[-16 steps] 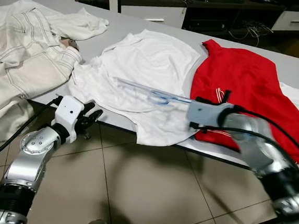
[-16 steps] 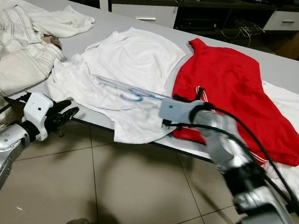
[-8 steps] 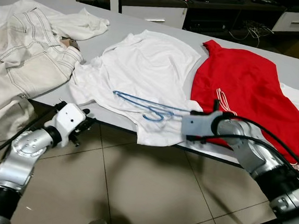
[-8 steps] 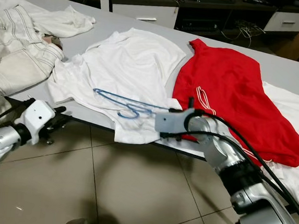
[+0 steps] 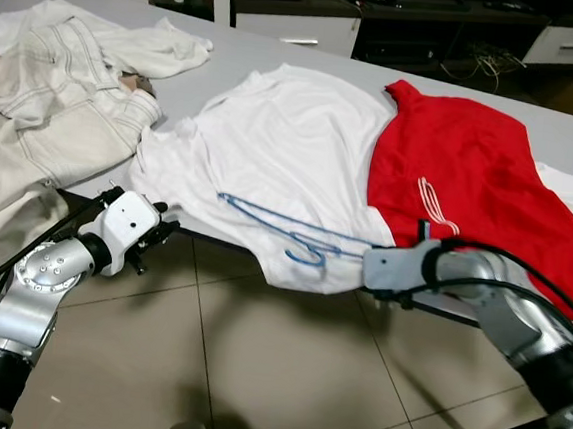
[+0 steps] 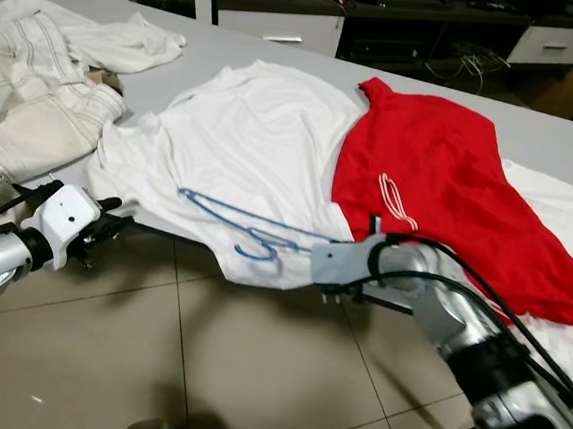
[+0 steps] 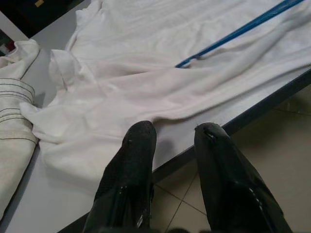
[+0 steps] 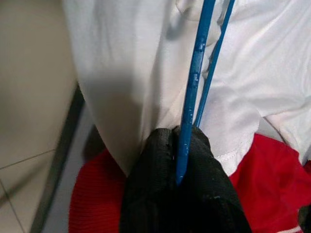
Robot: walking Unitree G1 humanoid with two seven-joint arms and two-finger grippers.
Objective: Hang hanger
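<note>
Right gripper (image 8: 182, 145) jaws clamp blue hanger (image 5: 276, 224); left gripper (image 7: 175, 133) jaws apart.

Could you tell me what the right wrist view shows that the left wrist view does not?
The right wrist view alone shows the right gripper shut on one end of the blue hanger, and the red garment under the white shirt's hem. The left wrist view alone shows the left gripper, its fingers apart and holding nothing, by the table edge, and a beige garment beside the shirt. Both show the hanger lying across the white shirt and the tiled floor below.
</note>
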